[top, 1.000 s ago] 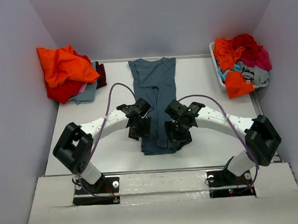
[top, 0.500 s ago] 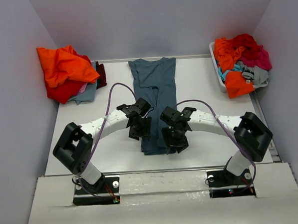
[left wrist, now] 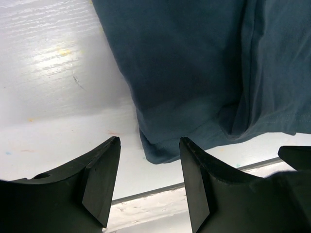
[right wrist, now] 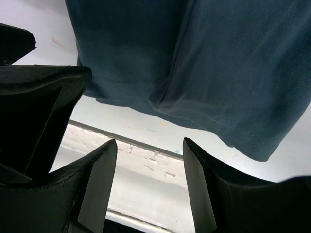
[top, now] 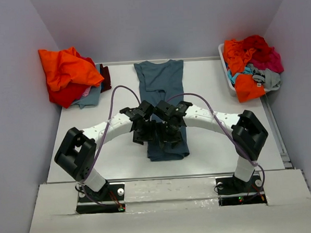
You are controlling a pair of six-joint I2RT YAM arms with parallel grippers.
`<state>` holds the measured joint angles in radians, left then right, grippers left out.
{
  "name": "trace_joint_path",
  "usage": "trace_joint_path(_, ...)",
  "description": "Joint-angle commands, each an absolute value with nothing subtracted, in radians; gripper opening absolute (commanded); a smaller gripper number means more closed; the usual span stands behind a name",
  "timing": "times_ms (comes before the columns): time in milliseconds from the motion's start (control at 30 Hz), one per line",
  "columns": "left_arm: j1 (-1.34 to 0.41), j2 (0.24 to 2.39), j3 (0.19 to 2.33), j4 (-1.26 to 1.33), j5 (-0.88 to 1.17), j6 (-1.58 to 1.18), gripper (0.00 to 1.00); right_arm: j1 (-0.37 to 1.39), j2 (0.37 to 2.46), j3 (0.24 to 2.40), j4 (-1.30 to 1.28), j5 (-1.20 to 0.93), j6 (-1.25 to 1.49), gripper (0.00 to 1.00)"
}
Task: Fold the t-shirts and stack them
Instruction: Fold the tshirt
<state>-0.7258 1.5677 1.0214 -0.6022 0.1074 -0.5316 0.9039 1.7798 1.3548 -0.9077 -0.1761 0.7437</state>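
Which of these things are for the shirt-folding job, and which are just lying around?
For the job:
slate-blue t-shirt, laid out on the table
orange-topped shirt pile, far left
shirt heap, far right
left hand and right hand, both open

Just there:
white bin holding the right heap
purple cables

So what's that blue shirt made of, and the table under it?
The blue shirt looks like soft knit cloth, probably cotton: it is matte and creased, with stitched hems along its bottom edge. The table looks like hard board painted white, slightly glossy: it reflects light and shows small scuffs and specks.
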Motion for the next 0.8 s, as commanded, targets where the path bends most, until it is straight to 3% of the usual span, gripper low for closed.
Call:
trace_joint_path(0,-0.753,1.517,1.032,-0.611,0.097,-0.545,0.63,0.914,1.821,1.420,-0.917,-0.158,0.724,0.62)
trace_joint_path(767,-0.617,1.396,0.986,-0.601,0.138,-0.526,0.64,0.914,1.930,1.451,-0.900,-0.152,0.719,0.60)
